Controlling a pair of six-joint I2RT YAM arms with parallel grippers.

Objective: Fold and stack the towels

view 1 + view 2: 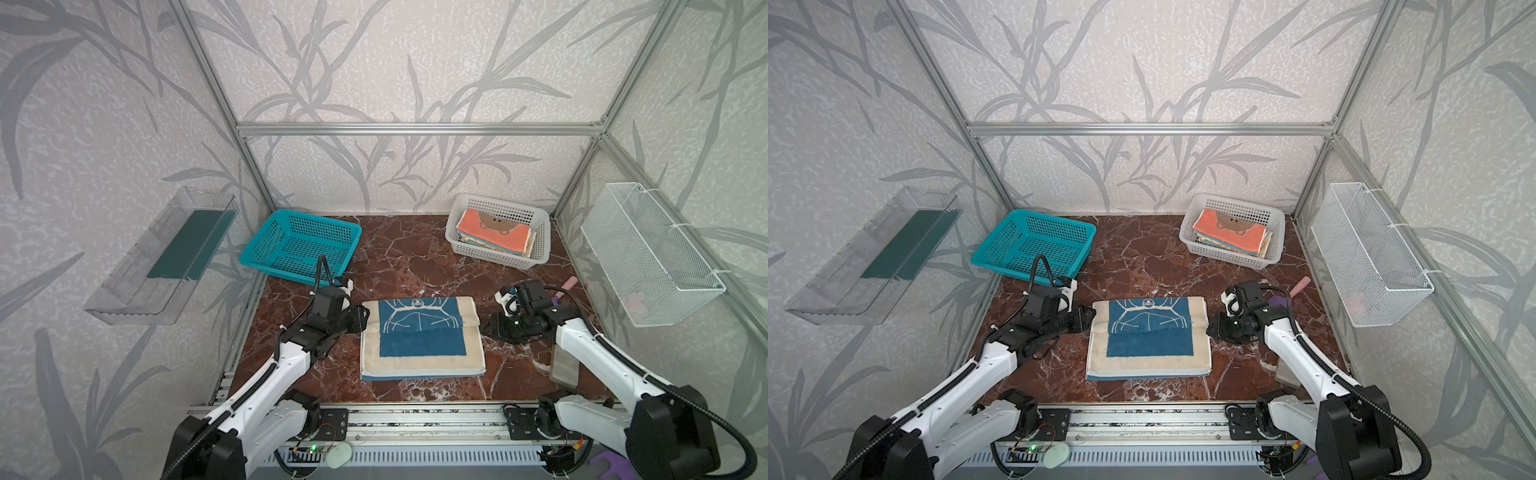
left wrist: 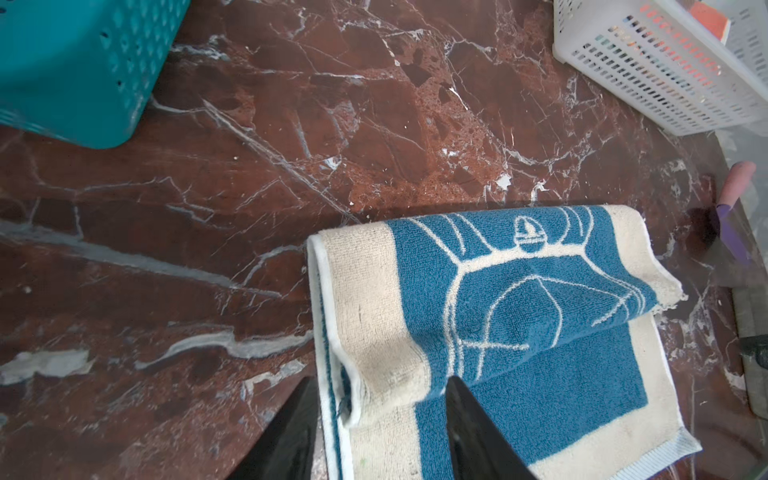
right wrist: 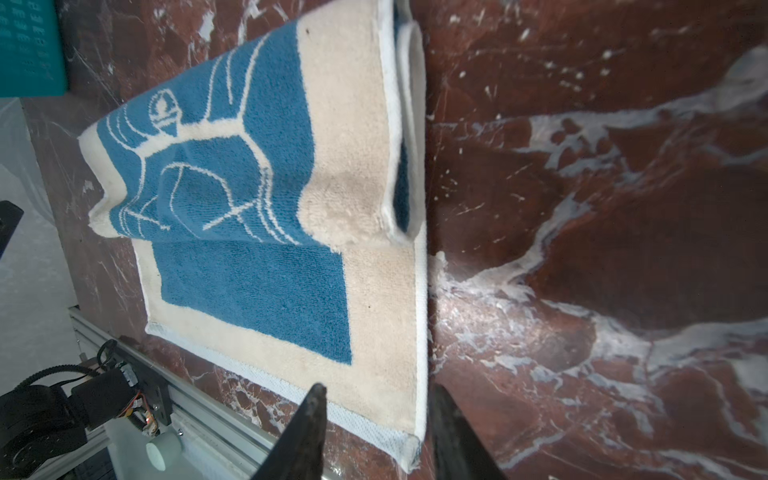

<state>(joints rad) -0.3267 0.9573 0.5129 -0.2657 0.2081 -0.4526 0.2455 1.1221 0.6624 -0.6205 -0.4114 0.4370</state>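
Closest in both top views, the slotted aluminium rail (image 1: pixel 415 419) edges the red-brown marble tabletop (image 1: pixel 415 266). A blue-and-cream terry towel (image 1: pixel 422 340) lies at its centre, far part folded over toward the near side. The left claw (image 1: pixel 361 318) sits at the towel's left edge, and the right claw (image 1: pixel 488 328) is just beside its right edge. A stack of folded towels (image 1: pixel 494 228), coral-orange on top, fills the white perforated plastic basket (image 1: pixel 540 232) back right. A teal perforated plastic basket (image 1: pixel 270 237) stands back left.

Left wrist view: the left claw (image 2: pixel 382 380) stands parted astride the towel's (image 2: pixel 519 332) side hem, gripping nothing.

Right wrist view: the right claw (image 3: pixel 377 386) is likewise parted, the towel's (image 3: pixel 257 249) hem showing in the gap, nothing pinched.
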